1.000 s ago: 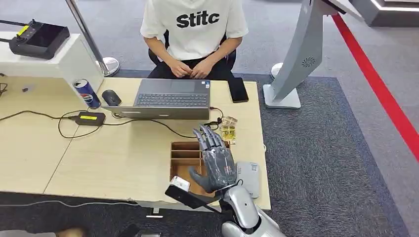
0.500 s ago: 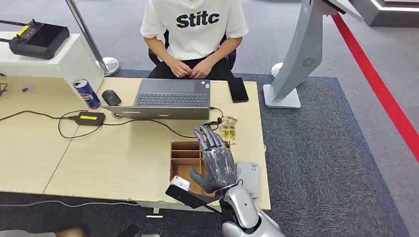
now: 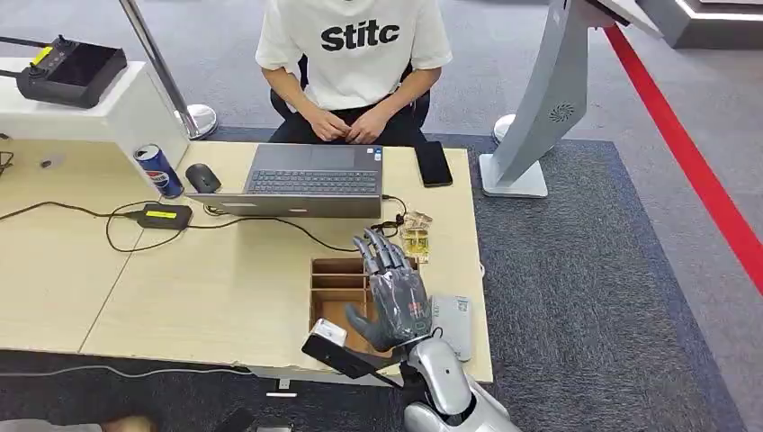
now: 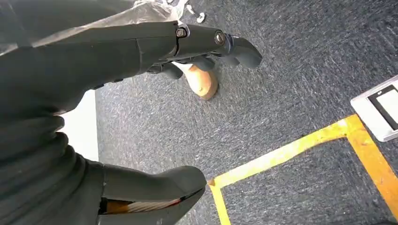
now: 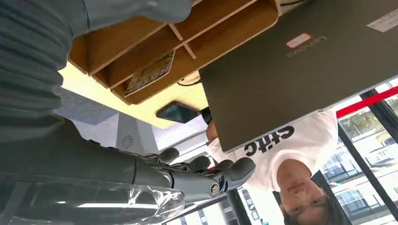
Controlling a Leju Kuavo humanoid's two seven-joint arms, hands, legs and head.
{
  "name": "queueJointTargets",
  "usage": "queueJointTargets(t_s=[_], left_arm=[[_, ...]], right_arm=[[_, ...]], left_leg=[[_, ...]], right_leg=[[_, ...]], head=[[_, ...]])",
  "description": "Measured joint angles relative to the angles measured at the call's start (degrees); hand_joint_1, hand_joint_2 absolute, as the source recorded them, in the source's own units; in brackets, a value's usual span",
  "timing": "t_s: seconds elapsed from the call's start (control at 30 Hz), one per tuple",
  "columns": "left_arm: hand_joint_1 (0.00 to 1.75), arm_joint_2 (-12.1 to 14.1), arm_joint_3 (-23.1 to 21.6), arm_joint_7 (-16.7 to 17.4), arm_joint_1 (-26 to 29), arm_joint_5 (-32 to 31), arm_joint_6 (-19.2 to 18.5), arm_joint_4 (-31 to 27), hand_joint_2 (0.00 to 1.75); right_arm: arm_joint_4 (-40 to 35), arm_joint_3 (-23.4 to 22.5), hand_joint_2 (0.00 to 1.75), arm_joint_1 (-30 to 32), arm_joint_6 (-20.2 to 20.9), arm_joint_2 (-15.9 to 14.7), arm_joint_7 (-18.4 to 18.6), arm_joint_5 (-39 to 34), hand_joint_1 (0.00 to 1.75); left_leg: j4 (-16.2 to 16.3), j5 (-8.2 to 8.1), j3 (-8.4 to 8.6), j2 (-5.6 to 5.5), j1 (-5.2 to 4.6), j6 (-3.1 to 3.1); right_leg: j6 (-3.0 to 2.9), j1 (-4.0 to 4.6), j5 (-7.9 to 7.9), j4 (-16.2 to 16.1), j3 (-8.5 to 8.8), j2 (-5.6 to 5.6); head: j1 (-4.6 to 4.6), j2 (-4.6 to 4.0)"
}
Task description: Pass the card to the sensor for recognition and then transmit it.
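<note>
My right hand [image 3: 393, 292] hovers with its fingers stretched out over the right part of a wooden divided tray [image 3: 335, 281] near the table's front edge, holding nothing. In the right wrist view a patterned card [image 5: 150, 74] lies in one tray compartment [image 5: 117, 56], apart from the right hand [image 5: 117, 164]. A flat grey-white sensor [image 3: 453, 324] lies just right of the tray, beside my wrist. My left hand [image 4: 117, 51] hangs over the carpet, fingers and thumb apart, empty.
A person [image 3: 354, 54] sits behind an open laptop [image 3: 315, 180] across the table. A phone [image 3: 433, 163], a mouse [image 3: 202, 177], a can [image 3: 158, 169] and a cabled adapter [image 3: 162, 216] lie around it. A grey kiosk stand [image 3: 540, 117] rises right of the table.
</note>
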Motion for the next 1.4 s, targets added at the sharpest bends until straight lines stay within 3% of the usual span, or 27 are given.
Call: queueJointTargets(t_s=[1.3, 1.4], left_arm=[[0.00, 0.0, 1.1, 0.0, 0.0, -1.1, -0.3, 0.0, 1.75], [0.00, 0.0, 1.1, 0.0, 0.0, -1.1, -0.3, 0.0, 1.75]], right_arm=[[4.2, -0.1, 1.75, -1.0, -0.2, -2.0, 0.9, -3.3, 0.35], [4.3, -0.1, 1.75, -1.0, -0.2, -2.0, 0.9, -3.3, 0.42]], left_leg=[[0.0, 0.00, 0.00, 0.00, 0.00, 0.00], [0.0, 0.00, 0.00, 0.00, 0.00, 0.00]], right_leg=[[0.00, 0.00, 0.00, 0.0, 0.00, 0.00], [0.00, 0.00, 0.00, 0.0, 0.00, 0.00]], head=[[0.00, 0.00], [0.00, 0.00]])
